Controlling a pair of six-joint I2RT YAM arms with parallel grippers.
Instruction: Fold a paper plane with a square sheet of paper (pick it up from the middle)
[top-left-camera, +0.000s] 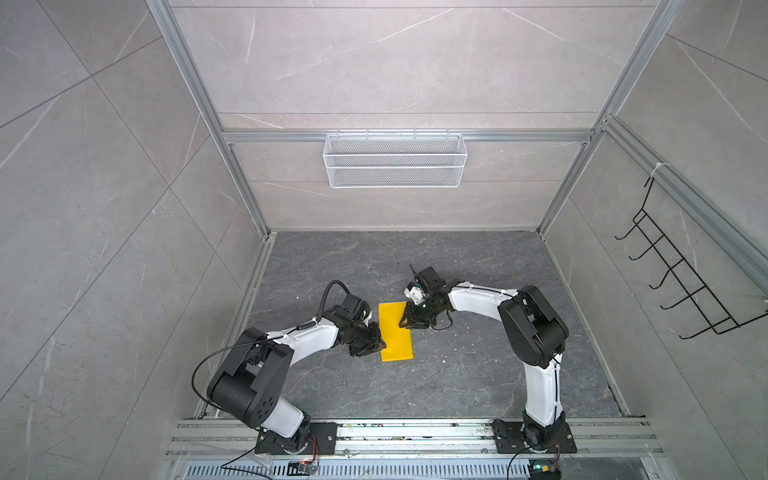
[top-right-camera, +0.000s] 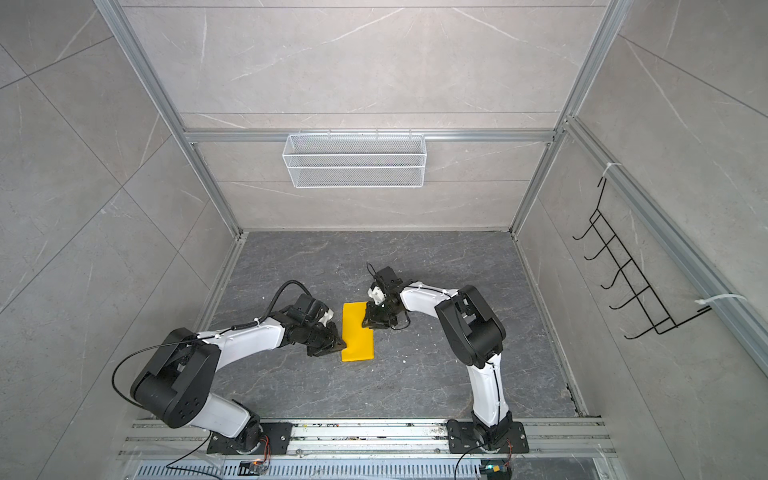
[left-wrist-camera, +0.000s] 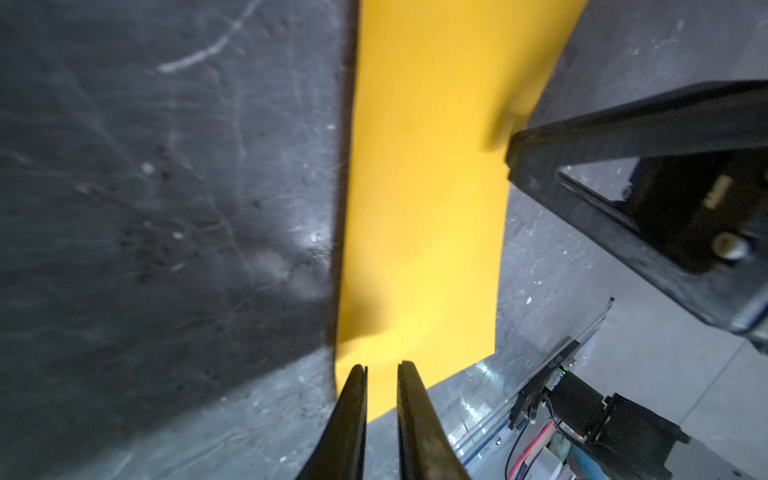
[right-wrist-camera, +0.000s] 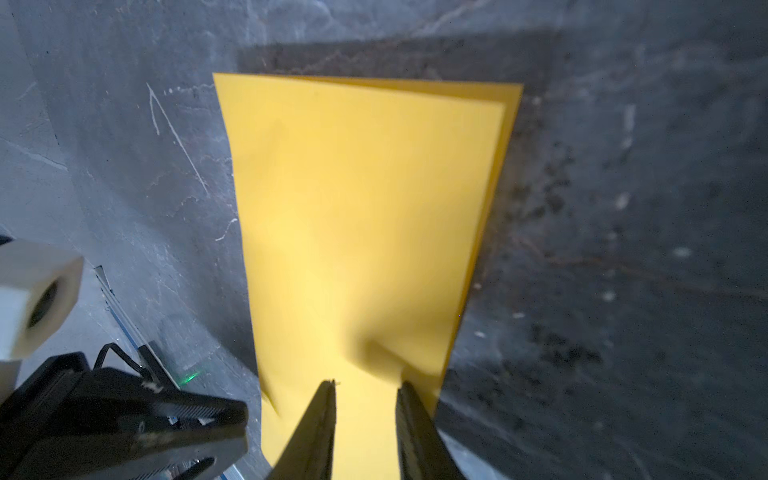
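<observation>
Left end effector (left-wrist-camera: 382, 368): the fingers stand a narrow gap apart, and yellow shows between them. The tips are over the sheet of paper (left-wrist-camera: 424, 208) near one corner, where the sheet dimples just ahead of them. Whether they press it or pinch it I cannot tell.
Left end effector, from above: in both top views it is low at the sheet's left long edge, towards the end nearer the arm bases.
Right end effector (right-wrist-camera: 365, 384): the fingers are slightly apart, a little wider than the left pair. The tips are over the sheet near its other end, with a shadowed dent in the paper in front of them. No grip can be made out.
Right end effector, from above: it is at the sheet's right long edge, towards the far end, diagonally across from the left one.
Sheet of paper: bright yellow and doubled into a long rectangle. It lies flat on the table (top-left-camera: 457, 374) between the two arms. The right wrist view shows two layers, the upper one slightly offset at the far edge.
Table: dark grey with a stone pattern, scuffed, and dotted with pale specks.
Room: light grey marbled wall panels in an aluminium frame. A white wire basket (top-left-camera: 395, 160) hangs on the back wall and a black hook rack (top-left-camera: 685, 282) on the right wall.
</observation>
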